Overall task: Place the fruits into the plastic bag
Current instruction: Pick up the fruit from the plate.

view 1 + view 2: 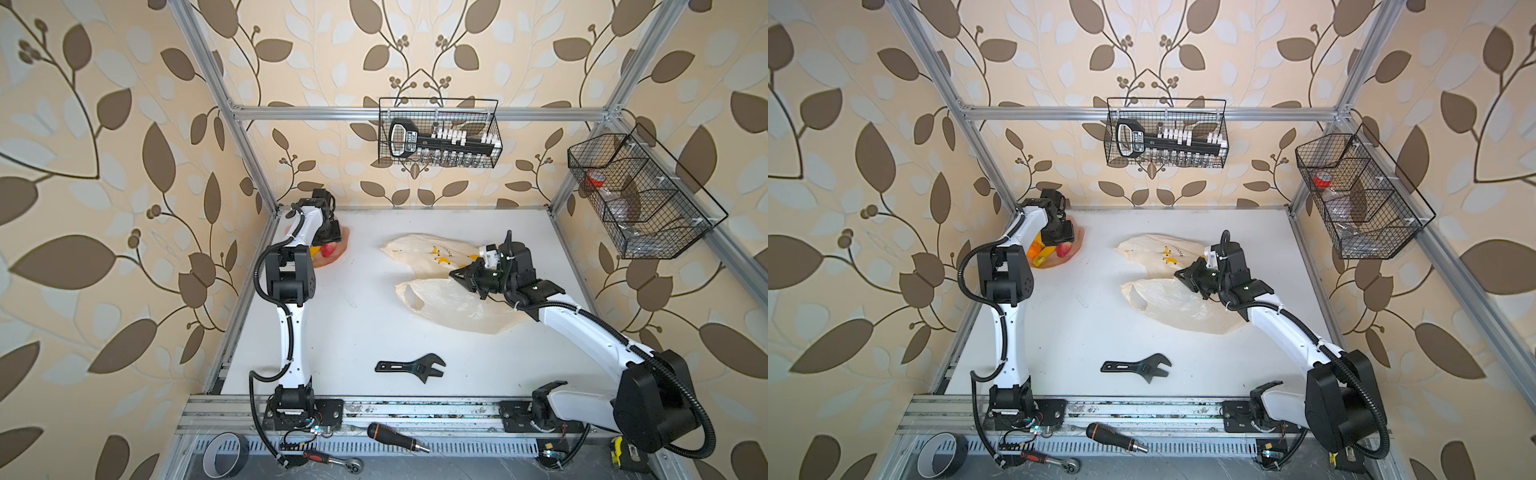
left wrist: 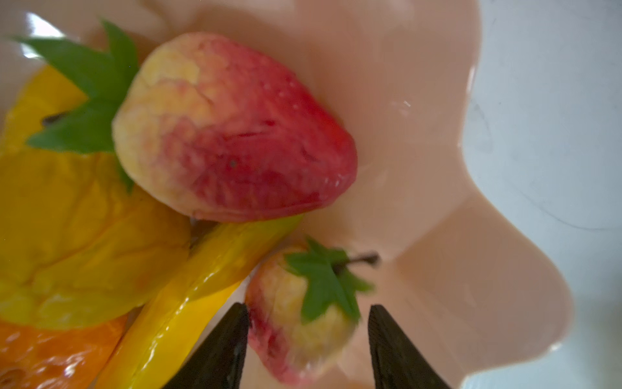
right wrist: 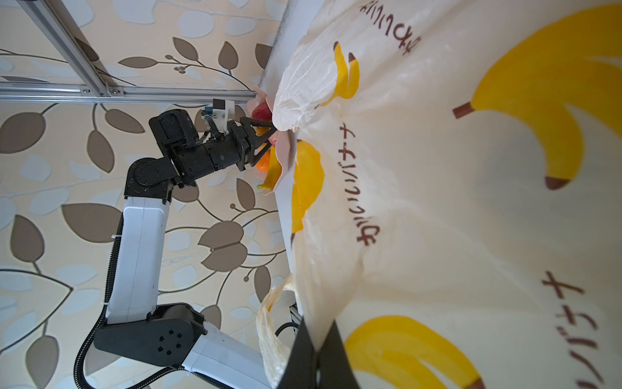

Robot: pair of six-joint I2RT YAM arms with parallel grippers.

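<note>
The fruits lie in a pink petal-shaped dish (image 2: pixel 437 235) at the table's far left. They include a large strawberry (image 2: pixel 232 134), a small strawberry (image 2: pixel 296 320), a banana (image 2: pixel 188 303) and a tangerine (image 2: pixel 50 357). My left gripper (image 2: pixel 308 307) reaches down into the dish (image 1: pixel 1077 245), open, straddling the small strawberry. One finger touches the berry and the other stands a little off it. The plastic bag (image 1: pixel 457 307) lies crumpled at the right middle of the table. My right gripper (image 3: pixel 316 340) is shut on its edge, holding the mouth up; it shows in a top view too (image 1: pixel 1181 274).
A black adjustable wrench (image 1: pixel 411 366) lies near the table's front middle. Wire baskets hang on the back wall (image 1: pixel 440 133) and the right frame (image 1: pixel 640 191). A screwdriver (image 1: pixel 395 436), a ratchet (image 1: pixel 332 459) and a tape roll (image 1: pixel 226 455) rest on the front rail.
</note>
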